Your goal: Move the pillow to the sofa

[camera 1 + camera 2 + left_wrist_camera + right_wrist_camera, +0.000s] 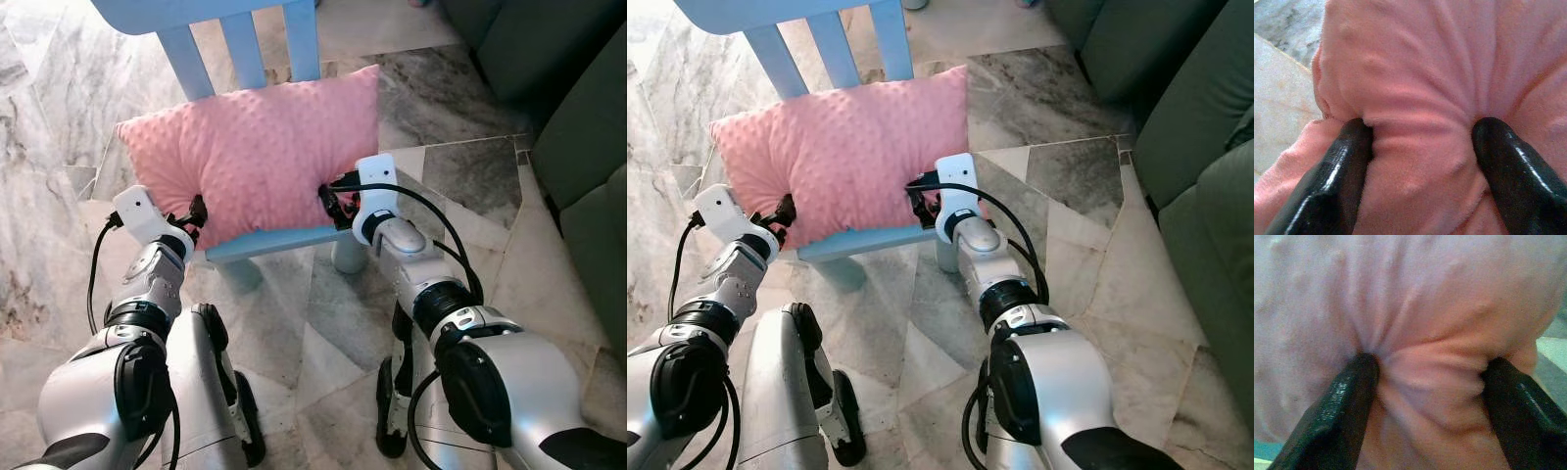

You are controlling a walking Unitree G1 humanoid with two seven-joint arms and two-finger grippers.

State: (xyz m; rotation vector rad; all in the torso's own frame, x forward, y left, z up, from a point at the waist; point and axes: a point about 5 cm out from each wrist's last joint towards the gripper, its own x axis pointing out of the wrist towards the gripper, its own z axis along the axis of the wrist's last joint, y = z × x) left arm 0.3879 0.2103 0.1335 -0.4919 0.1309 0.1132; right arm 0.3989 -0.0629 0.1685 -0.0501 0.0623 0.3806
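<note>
Here the pillow (257, 157) is a soft, pink rectangle with a nubbly, dotted fleece cover, plump in the middle and rounded at the corners. It lies on the seat of a small light-blue chair (265, 242), leaning against the chair's flat painted back slats. Its long axis runs across the seat from the robot's left to its right, with the right end tilted a little farther away and higher in the head views.

The left gripper (1418, 147) has its two glossy black fingers dug into the pillow's near-left corner, standing moderately apart with a thick fold of fleece bunched and creased between them. The right gripper (1427, 382) does the same at the pillow's near-right edge: its fingers are likewise set apart, pinching a gathered ridge of fabric whose wrinkles radiate from the grip. Both silver arms reach forward over the polished grey-and-cream marble floor (470, 166), whose tiles show veined patterns. A dark green sofa (578, 127) with smooth upholstery stands to the robot's right, well apart from the chair.
</note>
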